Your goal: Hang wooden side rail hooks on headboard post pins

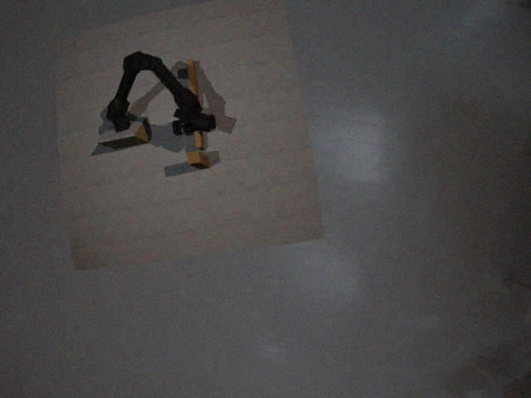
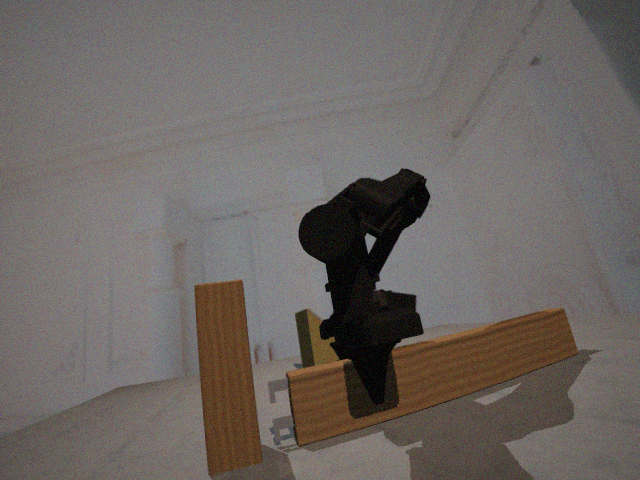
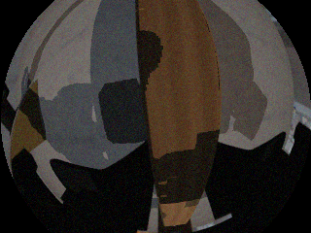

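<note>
On the pale table (image 1: 214,206), seen from above, our gripper (image 1: 193,128) clamps the orange wooden rail (image 1: 193,85), its near end beside the post (image 1: 198,159); wide bare table lies right and near. From the exterior view, the grained rail (image 2: 465,351) tilts, hooks (image 2: 279,397) short of the upright post (image 2: 227,377). At the wrist, the rail (image 3: 178,91) runs straight ahead.

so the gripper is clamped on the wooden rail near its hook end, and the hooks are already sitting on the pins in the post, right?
Not quite. The gripper is clamped on the wooden rail near its hook end, but the hooks are not in the post yet. The exterior view shows a gap of table between the rail's hook end and the post.
</note>
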